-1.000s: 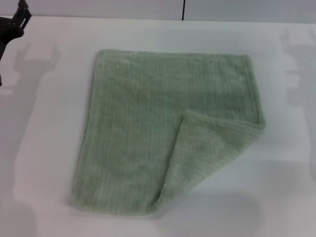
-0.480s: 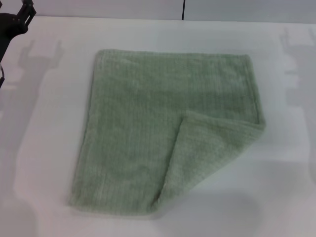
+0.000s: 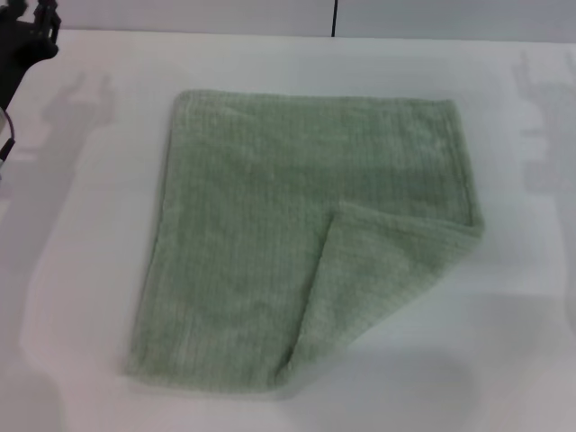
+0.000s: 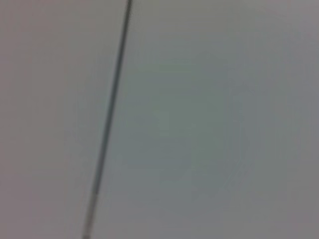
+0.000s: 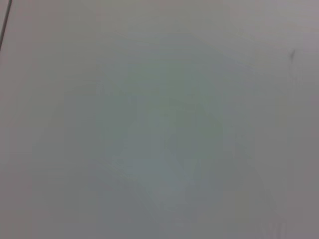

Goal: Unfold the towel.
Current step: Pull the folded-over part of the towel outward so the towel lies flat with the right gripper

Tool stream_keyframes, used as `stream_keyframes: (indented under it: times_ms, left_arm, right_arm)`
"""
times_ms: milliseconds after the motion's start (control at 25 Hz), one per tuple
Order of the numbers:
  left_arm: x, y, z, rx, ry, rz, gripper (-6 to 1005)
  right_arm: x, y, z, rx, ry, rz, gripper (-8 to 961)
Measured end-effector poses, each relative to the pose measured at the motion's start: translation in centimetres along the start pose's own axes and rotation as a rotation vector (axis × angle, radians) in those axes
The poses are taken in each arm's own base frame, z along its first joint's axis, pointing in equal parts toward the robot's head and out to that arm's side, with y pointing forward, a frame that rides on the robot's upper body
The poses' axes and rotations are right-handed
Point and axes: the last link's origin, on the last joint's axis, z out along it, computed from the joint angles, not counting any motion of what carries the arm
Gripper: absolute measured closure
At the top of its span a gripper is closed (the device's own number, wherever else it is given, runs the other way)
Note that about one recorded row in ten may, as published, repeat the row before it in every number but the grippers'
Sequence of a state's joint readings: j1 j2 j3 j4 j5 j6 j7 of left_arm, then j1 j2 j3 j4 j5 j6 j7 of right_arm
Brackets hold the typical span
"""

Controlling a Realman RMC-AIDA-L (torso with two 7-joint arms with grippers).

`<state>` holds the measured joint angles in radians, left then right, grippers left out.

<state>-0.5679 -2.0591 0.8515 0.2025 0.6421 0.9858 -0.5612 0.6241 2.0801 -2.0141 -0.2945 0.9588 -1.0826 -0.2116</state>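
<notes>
Left end effector (image 3: 27, 40) is seen at the far left corner, well apart from the towel (image 3: 270, 234); its opening can't be told. Towel is laid on the white surface (image 3: 522, 360), near-right corner folded over.

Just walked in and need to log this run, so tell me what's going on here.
Nothing is being handled right now. The towel lies flat on the white table, with its near right corner folded over onto the cloth as a triangular flap, so it is not yet unfolded. The left gripper sits at the far left edge of the head view, well clear of the towel. The right gripper is out of view, and neither wrist view shows the towel.
</notes>
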Motion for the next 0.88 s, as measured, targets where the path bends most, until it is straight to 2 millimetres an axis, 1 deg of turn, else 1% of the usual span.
stream_keyframes:
  times_ms: [200,360,400,560,760,880]
  left_arm:
    - [0.5,1.4,0.6,-0.126,-0.046,-0.019,648]
    - [0.5,1.7,0.8,-0.152,-0.067,-0.034,781]
    - [0.2,3.0,1.4,-0.232,-0.14,-0.047,813]
    - [-0.7,4.9,2.1,-0.301,-0.229,-0.013,941]
    - [-1.4,6.3,2.7,-0.314,-0.295,0.027,1001]
    - [-1.6,6.8,3.0,-0.303,-0.323,0.042,1000]
  right_arm:
    - [0.1,-0.1,0.0,0.001,0.002,-0.004,288]
    - [0.1,-0.1,0.0,0.001,0.002,-0.005,288]
    - [0.1,-0.1,0.0,0.001,0.002,-0.006,288]
    - [0.1,-0.1,0.0,-0.001,0.005,-0.006,288]
    - [0.1,0.0,0.0,-0.003,0.004,-0.007,289]
    - [0.1,0.0,0.0,-0.004,0.004,-0.008,289]
